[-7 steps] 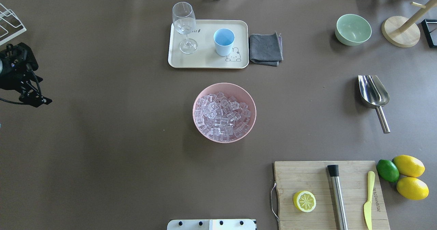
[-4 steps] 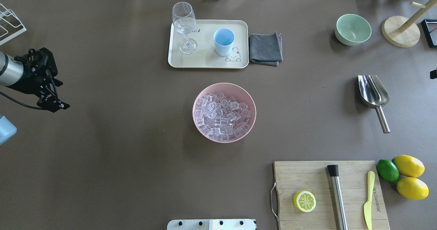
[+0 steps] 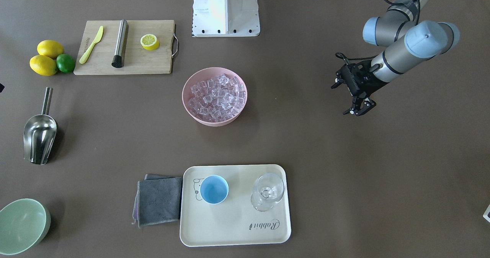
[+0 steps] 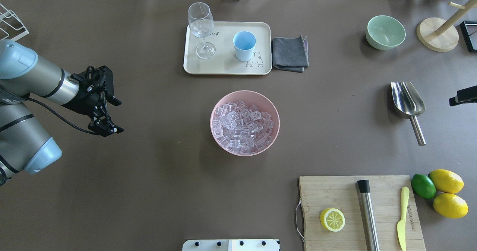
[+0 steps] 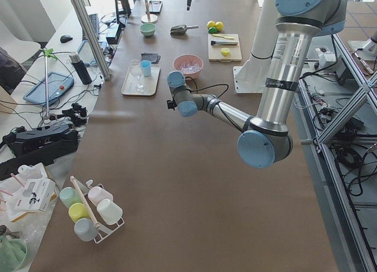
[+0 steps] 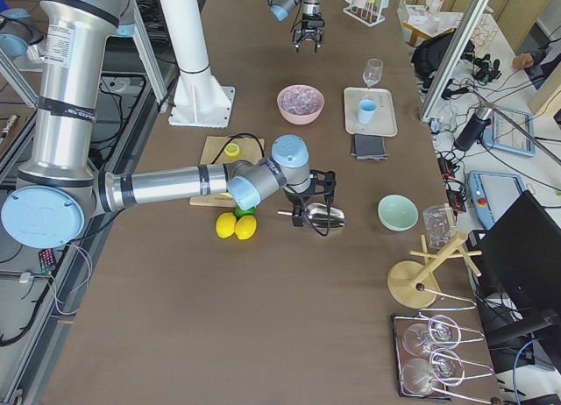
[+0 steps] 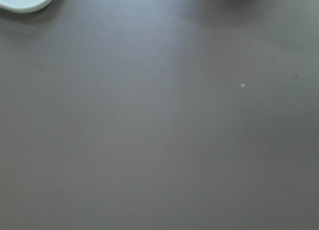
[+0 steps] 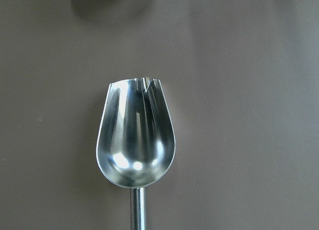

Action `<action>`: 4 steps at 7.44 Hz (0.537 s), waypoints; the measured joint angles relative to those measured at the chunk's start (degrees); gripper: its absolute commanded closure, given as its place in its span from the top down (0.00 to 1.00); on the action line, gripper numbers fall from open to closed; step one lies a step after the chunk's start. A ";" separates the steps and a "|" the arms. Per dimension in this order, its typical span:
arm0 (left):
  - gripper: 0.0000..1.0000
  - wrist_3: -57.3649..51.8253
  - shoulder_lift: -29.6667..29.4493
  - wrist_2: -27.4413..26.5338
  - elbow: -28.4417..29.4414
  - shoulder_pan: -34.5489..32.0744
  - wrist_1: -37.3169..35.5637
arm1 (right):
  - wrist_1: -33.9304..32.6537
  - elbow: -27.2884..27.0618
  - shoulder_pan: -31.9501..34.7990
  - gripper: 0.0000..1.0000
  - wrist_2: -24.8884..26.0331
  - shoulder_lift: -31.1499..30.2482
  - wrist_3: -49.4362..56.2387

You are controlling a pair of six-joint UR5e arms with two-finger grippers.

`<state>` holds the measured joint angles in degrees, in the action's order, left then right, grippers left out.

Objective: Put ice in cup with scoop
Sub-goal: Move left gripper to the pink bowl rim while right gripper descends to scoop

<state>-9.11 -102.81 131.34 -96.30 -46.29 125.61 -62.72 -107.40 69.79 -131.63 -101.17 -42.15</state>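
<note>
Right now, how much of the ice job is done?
Nothing is done yet. The cup is empty, all the ice sits in the pink bowl, and the scoop lies on the table. The right gripper hovers near the scoop, not holding it. Grabbing, scooping and pouring remain.

One pink round bowl (image 4: 245, 93) holds clear ice cubes (image 4: 242, 126), too many to count. There are also one light-blue cup (image 4: 244, 46), one clear stemmed glass (image 4: 201, 24), one cream rectangular tray (image 4: 223, 63), one shiny steel scoop (image 4: 407, 100), one folded grey cloth (image 4: 290, 53), one pale green bowl (image 4: 385, 32), one bamboo cutting board (image 4: 335, 191), one black-ended steel cylinder (image 4: 369, 217), one yellow plastic knife (image 4: 403, 210), two whole yellow lemons (image 4: 446, 181), one lemon half (image 4: 332, 219), one green lime (image 4: 423, 186).
</note>
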 measured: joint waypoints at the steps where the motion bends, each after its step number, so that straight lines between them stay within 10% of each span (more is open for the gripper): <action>1: 0.99 -0.12 -1.31 -1.00 -0.29 1.72 0.20 | 0.38 0.05 -2.27 0.99 1.64 -0.01 -1.74; 4: 0.99 -0.21 -3.06 -8.92 -0.56 9.03 5.40 | 0.59 0.09 -8.26 0.98 6.55 0.00 -3.28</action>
<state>-9.32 -105.87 122.41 -96.86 -37.26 131.01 -62.13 -107.31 61.53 -125.08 -101.17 -45.43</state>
